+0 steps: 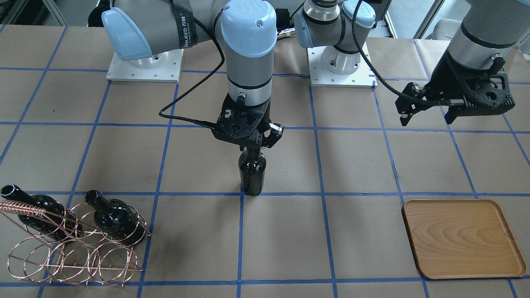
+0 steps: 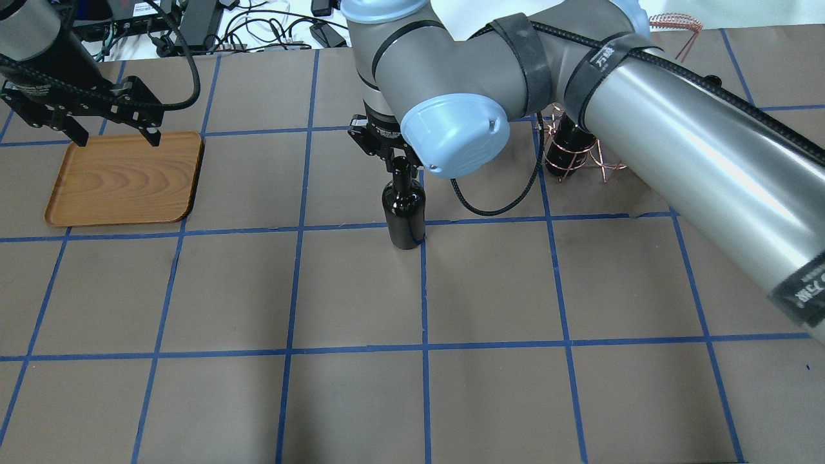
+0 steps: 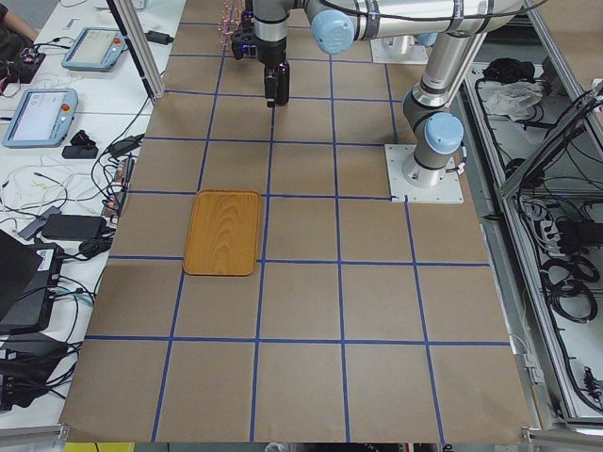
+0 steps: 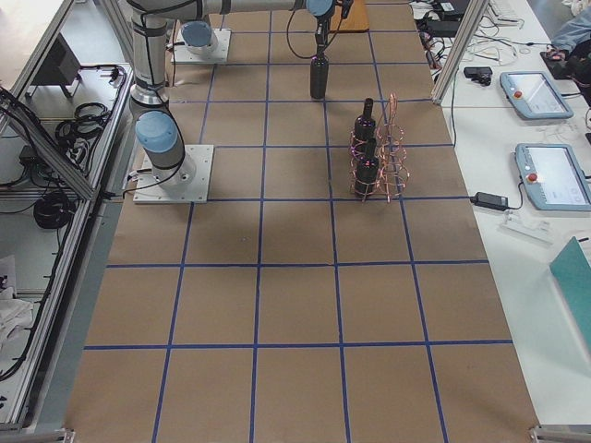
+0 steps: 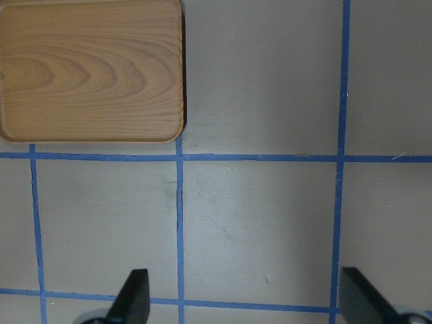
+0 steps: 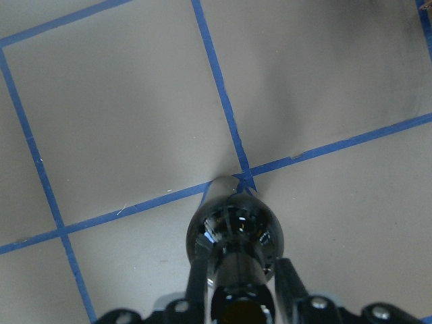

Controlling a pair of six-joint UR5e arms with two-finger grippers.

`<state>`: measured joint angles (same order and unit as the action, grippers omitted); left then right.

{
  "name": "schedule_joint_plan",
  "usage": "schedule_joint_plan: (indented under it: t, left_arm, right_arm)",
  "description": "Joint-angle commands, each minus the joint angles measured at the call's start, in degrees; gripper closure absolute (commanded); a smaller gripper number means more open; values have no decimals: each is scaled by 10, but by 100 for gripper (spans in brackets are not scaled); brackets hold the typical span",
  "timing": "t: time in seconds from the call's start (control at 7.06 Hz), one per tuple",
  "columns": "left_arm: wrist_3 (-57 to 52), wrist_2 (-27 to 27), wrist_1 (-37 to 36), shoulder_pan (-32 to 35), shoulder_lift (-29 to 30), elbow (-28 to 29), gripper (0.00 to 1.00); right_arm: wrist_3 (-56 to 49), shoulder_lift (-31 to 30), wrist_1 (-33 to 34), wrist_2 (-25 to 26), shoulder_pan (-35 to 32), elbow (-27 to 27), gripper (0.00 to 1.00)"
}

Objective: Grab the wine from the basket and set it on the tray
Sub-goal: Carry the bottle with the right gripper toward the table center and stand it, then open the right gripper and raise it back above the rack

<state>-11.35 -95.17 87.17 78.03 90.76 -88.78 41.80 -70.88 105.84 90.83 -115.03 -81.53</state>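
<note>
Black glass wine bottle [image 1: 251, 171] stands upright on the table [image 1: 290, 231], mouth up, its neck pinched by the right claw [image 1: 250, 150] directly above; the left claw [image 5: 244, 295] gapes wide, empty.

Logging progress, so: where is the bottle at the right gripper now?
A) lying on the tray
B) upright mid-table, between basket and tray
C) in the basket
B: the wine stands upright at a tape crossing, neck in the right gripper, apart from basket and tray.
</note>
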Motion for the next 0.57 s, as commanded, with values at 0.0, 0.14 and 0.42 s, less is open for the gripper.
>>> schedule_joint_plan:
  t: [0.0, 0.14, 0.42]
  left_arm:
    - [2, 1, -7, 1, -1, -5, 0]
    - [5, -4, -8, 1, -1, -5, 0]
    - [5, -4, -18, 12, 10, 2, 0]
  right_arm:
    - [-3, -7, 4, 1, 1, -2, 0]
    - [-6, -14, 6, 2, 8, 3, 0]
    - [-95, -57, -20, 1, 69, 4, 0]
